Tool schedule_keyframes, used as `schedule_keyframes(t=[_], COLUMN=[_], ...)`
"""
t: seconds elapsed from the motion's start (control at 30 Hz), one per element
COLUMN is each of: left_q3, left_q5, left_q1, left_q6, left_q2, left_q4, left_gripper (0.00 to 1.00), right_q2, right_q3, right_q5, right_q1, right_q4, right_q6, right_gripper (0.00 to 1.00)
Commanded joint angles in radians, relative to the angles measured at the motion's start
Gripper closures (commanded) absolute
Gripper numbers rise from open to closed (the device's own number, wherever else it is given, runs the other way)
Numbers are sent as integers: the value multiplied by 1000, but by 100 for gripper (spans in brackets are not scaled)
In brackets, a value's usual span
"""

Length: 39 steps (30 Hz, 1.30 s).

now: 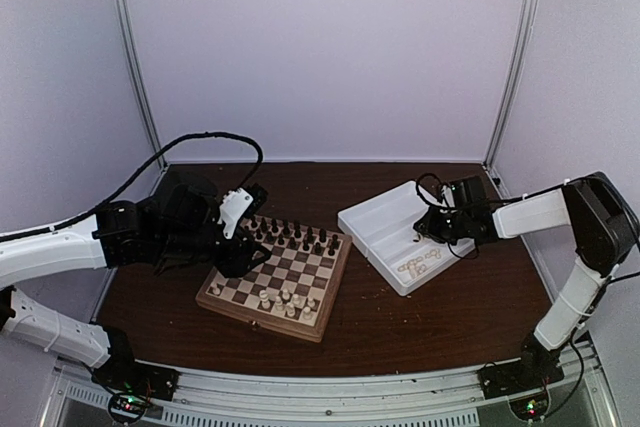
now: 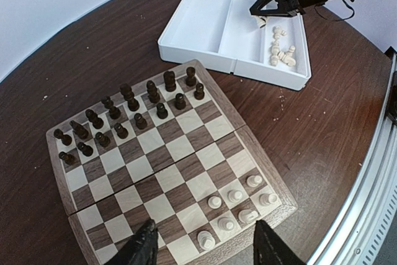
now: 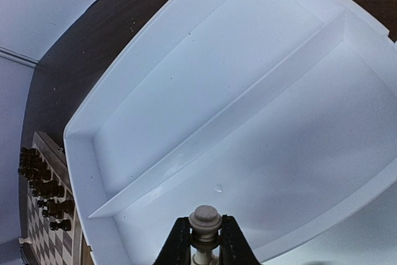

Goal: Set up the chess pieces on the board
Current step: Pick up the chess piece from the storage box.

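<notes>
The board (image 1: 337, 287) lies on the table left of centre, with several cream chess pieces (image 1: 285, 297) standing on its near rows. In the left wrist view these pieces (image 2: 235, 196) cluster at one corner of the board (image 2: 60, 178). My left gripper (image 2: 203, 231) hangs open above that edge, nothing held between its fingers (image 2: 144, 243). More cream pieces (image 2: 280, 51) lie in the white tray (image 2: 205, 23). My right gripper (image 3: 205, 228) is over the tray (image 3: 186, 91), shut on a cream chess piece (image 3: 205, 218).
Dark chess pieces (image 2: 124, 113) fill the board's two far rows. The tray (image 1: 375, 222) has three compartments; the one nearest the board looks empty. Dark wooden table (image 1: 400, 327) surrounds both, with white walls behind.
</notes>
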Motion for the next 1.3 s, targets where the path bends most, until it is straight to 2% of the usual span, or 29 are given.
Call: schedule_keyframes(t=[0.0,0.27,0.4,0.6,0.87,0.97,1.13,1.27], left_q3=[32,35,38,41,28,22,74,97], left_q5=[-8,-6,-4,19,61,149,214,249], left_q1=[8,8,8,8,16,51,72,74], left_q6=[-7,-6,-7,-20,-26,-29,-31,-47], left_q2=[-6,-1,3,20,65,93,154,191], left_q4=[11,10,13,28,108,189,240,277], left_gripper=[48,48,48,48,47,40,39,39], right_q2=[28,7,-33,-87,-120,-151,-230,-303], right_q3=[14,-7,-44,-76,-100,-82,-58,-19], right_q5=[-7,-12,-105,-228,-465,-485,-463,-445], right_q1=[-5,-5,-6,-4,23,39,52,134], right_q4=[22,63,175,252,432,401,278,144], right_q6=[16,23,20,14,90,80,28,-100], right_gripper=[88,89,91,91,91,91,91,91])
